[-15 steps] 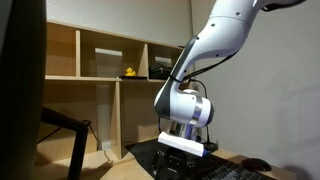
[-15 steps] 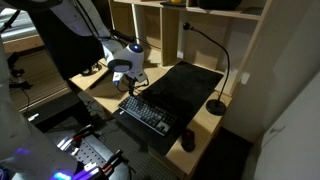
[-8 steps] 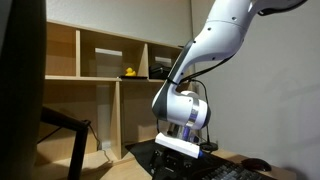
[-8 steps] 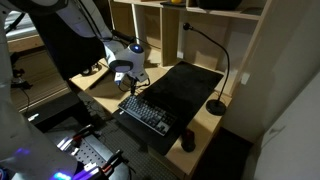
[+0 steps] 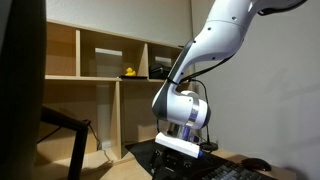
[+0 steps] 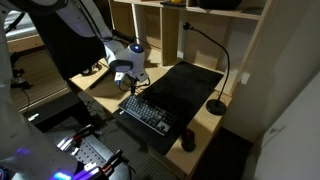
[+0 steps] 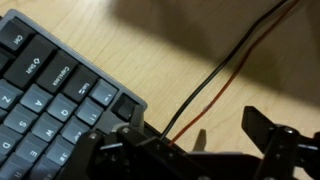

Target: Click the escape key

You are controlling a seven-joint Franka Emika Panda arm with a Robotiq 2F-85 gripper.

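Note:
A dark keyboard point(image 7: 55, 95) lies on the wooden desk; its escape key point(image 7: 128, 106) is the corner key at the near right end in the wrist view. My gripper point(image 7: 190, 135) hangs low over that corner, with one finger over the keyboard's edge and the other over bare wood. The jaws look apart and hold nothing. In one exterior view the gripper point(image 6: 128, 88) point(image 5: 185, 150) is just above the far end of the keyboard point(image 6: 146, 116).
A black and a red cable point(image 7: 215, 80) run over the wood beside the escape key. A black desk mat point(image 6: 185, 85), a gooseneck lamp base point(image 6: 217, 106) and a small black round object point(image 6: 187, 142) are nearby. Wooden shelves hold a yellow duck point(image 5: 129, 72).
The gripper has shifted slightly over the desk since a second ago, and has stayed still over the last half second.

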